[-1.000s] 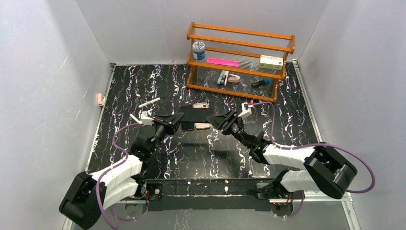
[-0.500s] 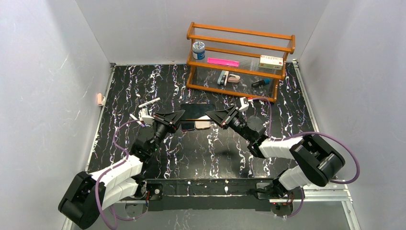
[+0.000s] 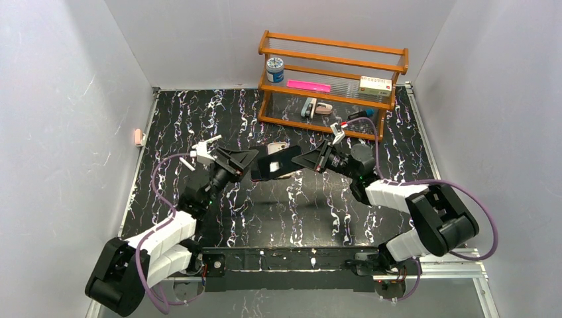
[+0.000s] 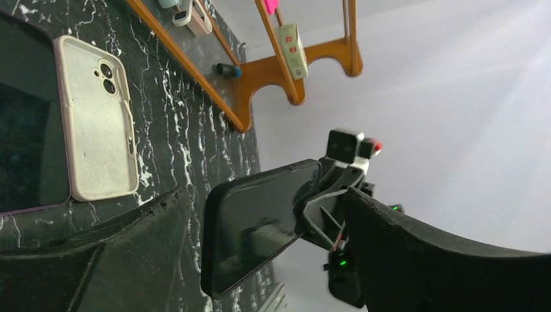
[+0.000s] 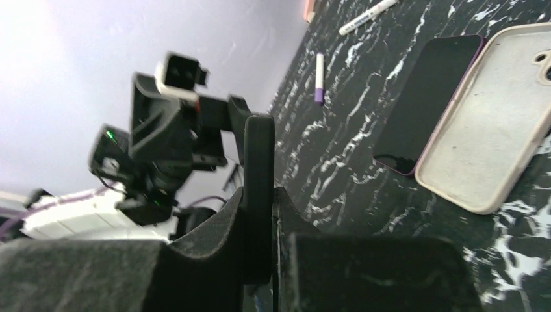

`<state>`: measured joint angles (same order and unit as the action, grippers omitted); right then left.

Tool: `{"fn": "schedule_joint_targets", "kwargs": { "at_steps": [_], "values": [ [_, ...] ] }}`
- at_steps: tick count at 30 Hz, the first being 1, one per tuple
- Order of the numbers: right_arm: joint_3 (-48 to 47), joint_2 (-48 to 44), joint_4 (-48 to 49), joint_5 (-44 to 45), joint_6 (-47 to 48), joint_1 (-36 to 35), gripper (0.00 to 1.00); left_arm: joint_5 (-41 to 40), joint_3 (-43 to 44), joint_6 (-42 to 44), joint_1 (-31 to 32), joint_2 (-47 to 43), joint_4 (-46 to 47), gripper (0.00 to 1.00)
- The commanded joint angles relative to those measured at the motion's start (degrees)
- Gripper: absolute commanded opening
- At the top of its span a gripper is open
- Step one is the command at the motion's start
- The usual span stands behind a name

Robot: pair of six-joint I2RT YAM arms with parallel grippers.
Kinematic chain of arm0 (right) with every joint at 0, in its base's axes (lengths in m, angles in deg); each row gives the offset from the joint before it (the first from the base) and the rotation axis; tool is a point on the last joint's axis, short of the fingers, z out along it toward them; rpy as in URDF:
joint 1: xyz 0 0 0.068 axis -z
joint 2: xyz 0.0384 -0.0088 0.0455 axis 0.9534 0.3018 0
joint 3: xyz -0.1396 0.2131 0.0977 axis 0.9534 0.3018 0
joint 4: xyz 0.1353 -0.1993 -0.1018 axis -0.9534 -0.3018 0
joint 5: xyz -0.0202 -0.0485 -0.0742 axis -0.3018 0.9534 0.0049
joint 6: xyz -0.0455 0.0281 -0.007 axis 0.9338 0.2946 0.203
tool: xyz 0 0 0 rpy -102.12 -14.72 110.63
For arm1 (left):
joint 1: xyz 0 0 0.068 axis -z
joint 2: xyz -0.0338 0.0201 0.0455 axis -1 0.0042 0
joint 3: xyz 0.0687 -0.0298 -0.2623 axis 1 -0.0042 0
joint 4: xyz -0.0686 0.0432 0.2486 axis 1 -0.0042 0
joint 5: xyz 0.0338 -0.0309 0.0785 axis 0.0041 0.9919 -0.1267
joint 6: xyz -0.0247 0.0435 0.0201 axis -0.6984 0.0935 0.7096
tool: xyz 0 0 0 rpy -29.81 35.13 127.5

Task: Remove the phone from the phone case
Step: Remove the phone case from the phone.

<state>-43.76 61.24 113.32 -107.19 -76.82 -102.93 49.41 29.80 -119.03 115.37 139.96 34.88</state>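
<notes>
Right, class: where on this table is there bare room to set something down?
Free: the table strip nearer than the held black phone, and the back-left corner beside the shelf. Crowded: the centre, where the empty case and a second phone lie side by side.

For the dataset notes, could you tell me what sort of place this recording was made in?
Most likely a robot lab test cell: plain pale walls box in a marbled black tabletop, a left arm and right arm are mounted at its near edge, and a wooden rack holds small props.
</notes>
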Motion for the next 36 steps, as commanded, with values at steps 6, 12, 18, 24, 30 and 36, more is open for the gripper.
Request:
{"fn": "schedule_joint_targets", "kwargs": {
  "at_steps": [6,12,18,24,30,36],
  "values": [
    [-12.77,-10.39,-31.78,-14.59,31.69,2.14,0.01,17.85,23.99,34.69,-1.96,3.13,-32.91,0.87],
    [-18.36,-10.08,-41.07,-21.9,40.88,2.24,0.01,30.77,36.01,51.16,-1.94,8.69,-47.96,0.88],
    [-24.62,-6.92,-45.82,-29.69,44.66,2.2,0.01,40.71,40.97,56.46,-1.87,12.31,-50.58,0.87],
    [-28.34,-4.65,-48.41,-34.09,47.09,1.99,0.01,48.25,41.44,59.38,-0.72,13.54,-49.89,0.84],
    [-31.37,-2.77,-52.73,-35.31,50.78,0.04,0.01,52.45,41.66,59.31,1.66,15.05,-49.66,0.68],
    [-32.65,-1.41,-53.26,-35.89,51.8,-1.09,0.01,55.04,42.12,58.55,1.9,16.19,-49.75,0.53]
  ]
}}
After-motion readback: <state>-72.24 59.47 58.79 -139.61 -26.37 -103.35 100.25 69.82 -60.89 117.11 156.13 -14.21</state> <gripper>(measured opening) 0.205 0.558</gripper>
